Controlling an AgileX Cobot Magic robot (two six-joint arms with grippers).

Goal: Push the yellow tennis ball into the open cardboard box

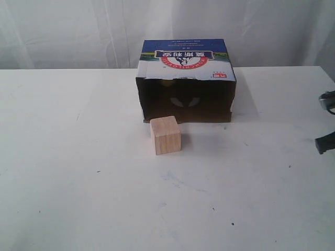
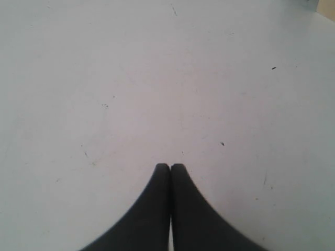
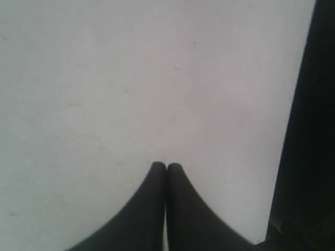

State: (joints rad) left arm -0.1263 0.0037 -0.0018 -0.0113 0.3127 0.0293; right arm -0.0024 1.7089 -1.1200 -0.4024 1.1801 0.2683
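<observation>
Showing only as a small yellow patch, the yellow tennis ball (image 1: 166,82) sits inside the open cardboard box (image 1: 186,57), just under the ragged upper edge of the opening, left of middle. Rest of it is lost in the dark interior; can't tell if it touches a wall. Two pale spots show deeper in, around the centre of the opening; can't tell what they are.

Box is upper centre of the exterior frame, opening facing the camera. Its top is printed blue and white, and the red logo reads upside down from here.

Pale wooden cube (image 1: 165,135) stands just in front of the lower left part of the opening, slightly rotated. Touching the box or a hair apart, can't tell.

Both rest on the white worktop (image 1: 78,183), which has a few dark specks. White curtain (image 1: 63,31) runs across the top of the frame behind the box.

Left pincer (image 2: 170,167): fingers pressed together, no gap at the tips, gripping nothing, above bare worktop.

Right pincer (image 3: 166,166): same, fingers together, gripping nothing, above bare worktop. A dark strip borders the worktop in that view.

In the exterior view, dark parts of the right arm (image 1: 324,142) poke in at the right edge, mid height, well apart from box and cube.
</observation>
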